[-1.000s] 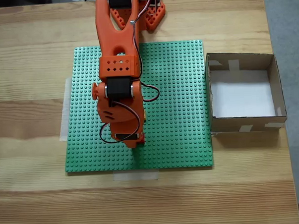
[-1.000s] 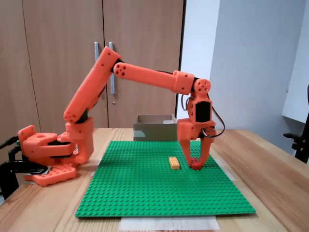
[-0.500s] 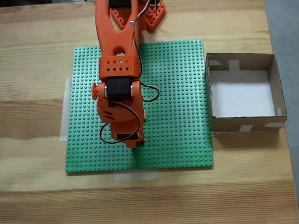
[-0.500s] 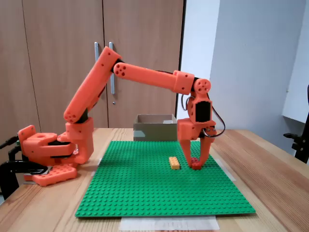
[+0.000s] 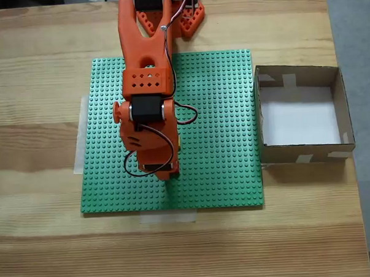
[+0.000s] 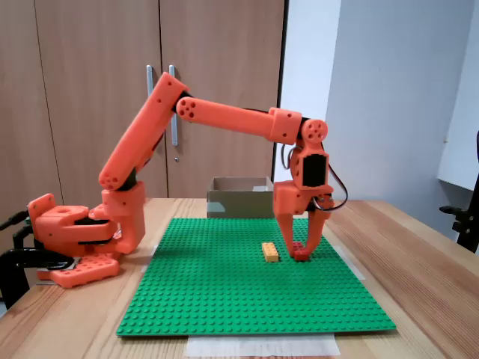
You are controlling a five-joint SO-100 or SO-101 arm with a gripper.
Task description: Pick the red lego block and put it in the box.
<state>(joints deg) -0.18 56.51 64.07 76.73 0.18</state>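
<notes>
The small studded red lego block (image 6: 300, 251) is gripped by the plastic pincer (image 6: 299, 253) above the knobbly green baseplate (image 6: 247, 299).

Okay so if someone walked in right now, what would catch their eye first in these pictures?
The bright orange arm, arching from its base at the left of the side-on fixed view over the green studded baseplate. Its hand is down at the plate around the red lego block, beside an orange-yellow brick. The box sits empty right of the plate, seen from above.

Studded plastic baseplate (image 5: 221, 112), cardboard box (image 5: 302, 153)
</notes>
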